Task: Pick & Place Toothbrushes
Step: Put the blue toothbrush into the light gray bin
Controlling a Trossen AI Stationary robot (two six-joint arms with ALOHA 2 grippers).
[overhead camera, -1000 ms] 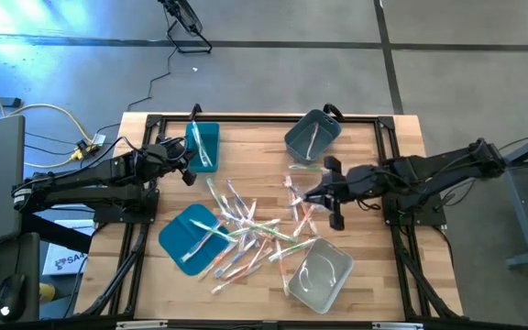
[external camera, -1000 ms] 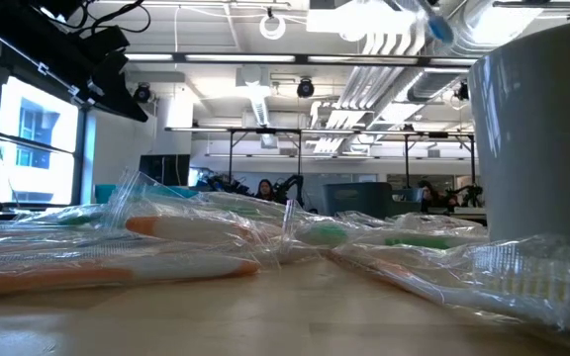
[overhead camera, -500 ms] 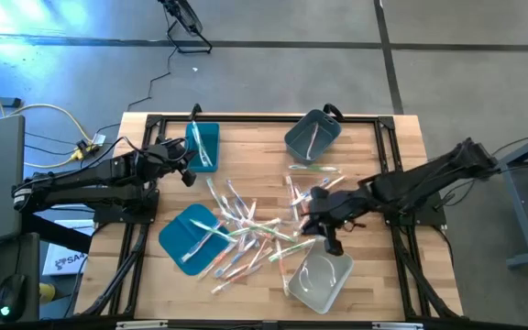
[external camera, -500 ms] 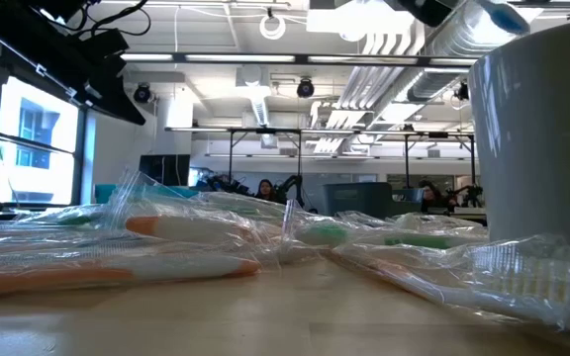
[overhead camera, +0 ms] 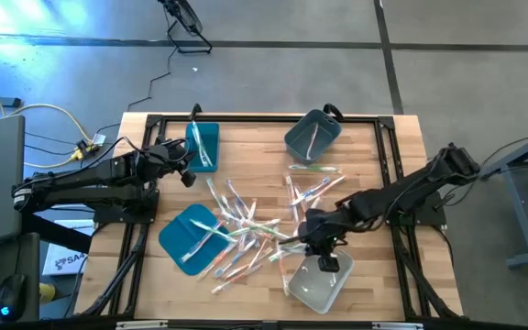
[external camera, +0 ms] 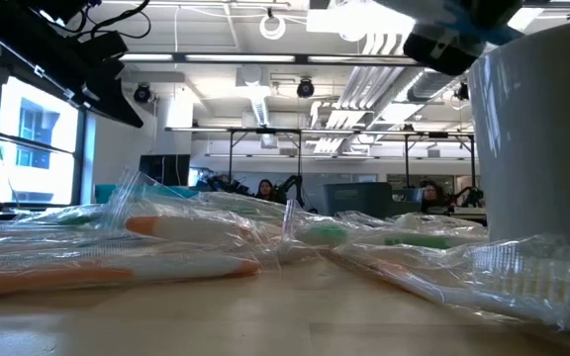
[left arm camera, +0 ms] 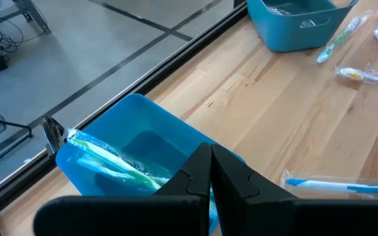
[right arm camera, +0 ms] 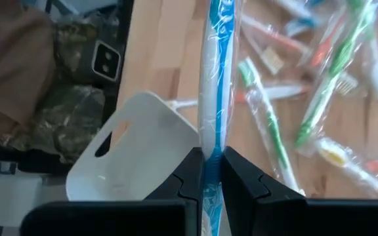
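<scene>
Overhead, the toothbrushes (overhead camera: pixel 246 229) lie scattered across the middle of the wooden table (overhead camera: pixel 383 174), a few spilling into the teal bin (overhead camera: pixel 187 236) at lower left of the pile. The right gripper (overhead camera: pixel 312 240) hangs at the upper edge of the clear bin (overhead camera: pixel 319 280) in the lower right, while the left gripper (overhead camera: pixel 189 158) waits, pinched shut and empty, beside the teal bin (overhead camera: pixel 203 145) at upper left; a grey bin (overhead camera: pixel 312 135) sits at top centre. In the low view, wrapped toothbrushes (external camera: pixel 196 242) fill the foreground and the pale bin wall (external camera: pixel 542 129) rises at right. In the left wrist view, closed fingers (left arm camera: pixel 205 174) point at a blue bin (left arm camera: pixel 143 141) holding green-wrapped brushes. In the right wrist view, the fingers (right arm camera: pixel 192 167) clamp 1 blue toothbrush (right arm camera: pixel 215 78), upright above the white bin (right arm camera: pixel 136 151).
</scene>
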